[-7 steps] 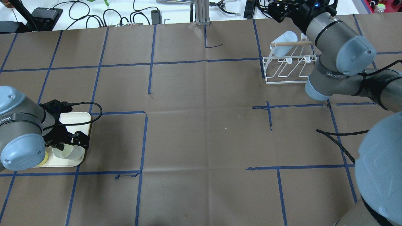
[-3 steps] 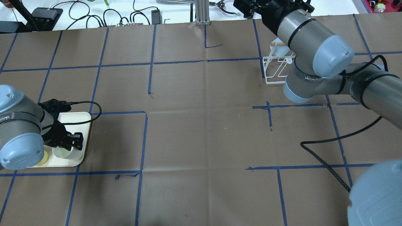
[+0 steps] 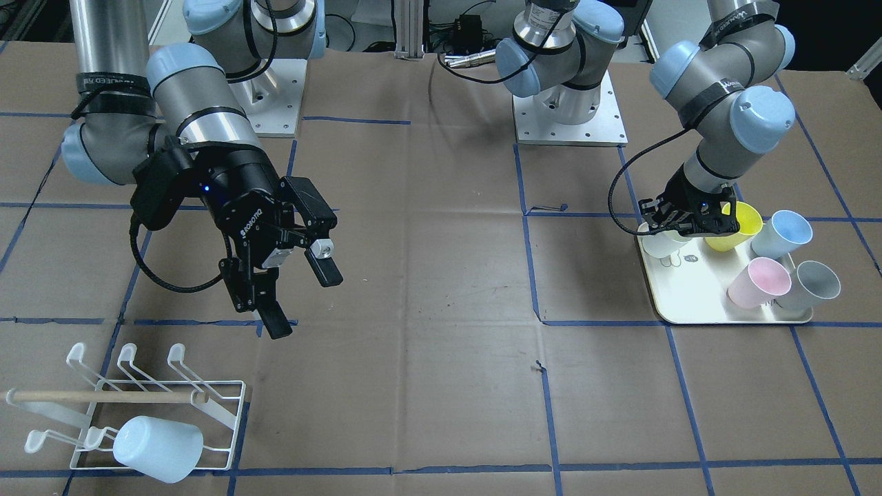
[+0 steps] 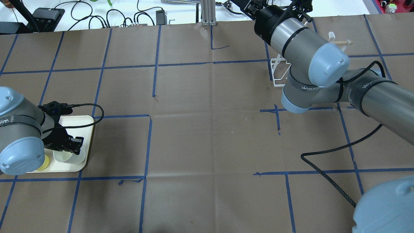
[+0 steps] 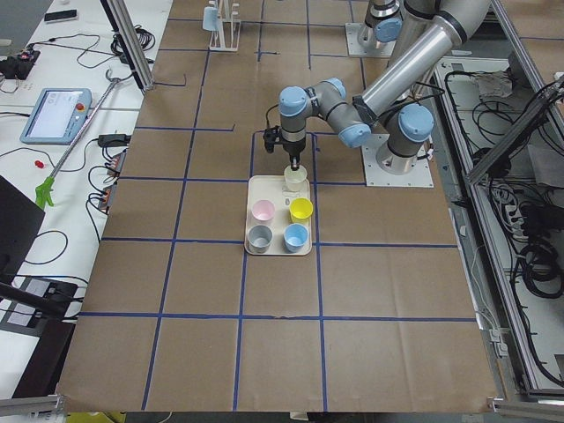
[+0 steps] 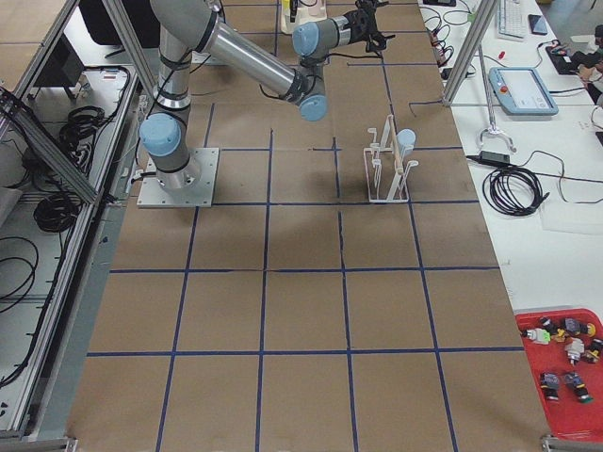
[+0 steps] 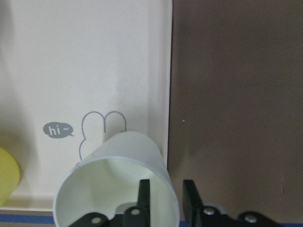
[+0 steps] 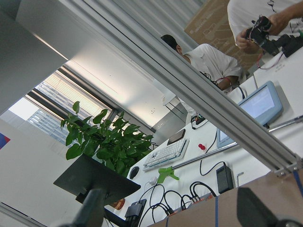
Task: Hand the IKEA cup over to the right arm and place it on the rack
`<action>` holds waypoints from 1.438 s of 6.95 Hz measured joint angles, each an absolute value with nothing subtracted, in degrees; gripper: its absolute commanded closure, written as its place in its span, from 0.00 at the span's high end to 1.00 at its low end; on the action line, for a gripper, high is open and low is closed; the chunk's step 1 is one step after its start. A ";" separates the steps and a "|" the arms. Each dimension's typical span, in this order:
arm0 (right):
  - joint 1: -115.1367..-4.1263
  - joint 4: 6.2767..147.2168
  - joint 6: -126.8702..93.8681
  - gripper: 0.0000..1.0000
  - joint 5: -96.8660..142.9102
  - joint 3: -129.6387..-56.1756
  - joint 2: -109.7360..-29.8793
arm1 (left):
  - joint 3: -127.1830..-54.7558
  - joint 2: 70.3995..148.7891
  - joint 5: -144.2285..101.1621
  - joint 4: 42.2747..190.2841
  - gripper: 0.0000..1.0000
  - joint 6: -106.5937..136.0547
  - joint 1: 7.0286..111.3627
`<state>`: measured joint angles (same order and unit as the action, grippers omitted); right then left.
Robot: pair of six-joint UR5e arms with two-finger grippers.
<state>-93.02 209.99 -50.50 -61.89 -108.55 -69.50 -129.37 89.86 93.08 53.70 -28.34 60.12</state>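
My left gripper [image 7: 166, 201] is shut on the rim wall of a white cup [image 7: 118, 179], one finger inside and one outside. The cup stands on the cream tray [image 7: 94, 56]. In the front view the left gripper [image 3: 674, 229] holds the white cup [image 3: 663, 246] at the corner of the tray [image 3: 696, 296]. My right gripper [image 3: 303, 302] is open and empty, hovering above the table a little way from the white wire rack [image 3: 224, 406]. A light-blue cup [image 3: 158, 448] hangs on the rack. In the overhead view the rack [image 4: 277, 72] is mostly hidden by my right arm.
Yellow [image 3: 744, 217], blue [image 3: 785, 231], pink [image 3: 758, 282] and grey [image 3: 816, 282] cups also stand on the tray. A black cable [image 4: 326, 174] trails over the table on the right. Operators and desk clutter lie beyond the far edge.
My left gripper's fingers have closed onto the white cup's rim. My right arm has swung away from the rack toward the table's middle, now covering most of the rack from overhead.
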 measured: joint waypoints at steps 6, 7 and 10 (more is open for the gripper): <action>-94.72 206.69 -69.10 1.00 -61.50 -114.17 -69.48 | -104.87 89.86 92.63 78.72 0.00 -28.22 60.70; -94.89 206.81 -69.40 1.00 -61.75 -114.98 -69.51 | -99.99 91.13 92.31 81.91 0.00 -28.36 61.49; -95.06 207.04 -75.38 1.00 -61.73 -117.83 -69.89 | -92.23 94.52 83.74 80.36 0.00 -28.70 65.91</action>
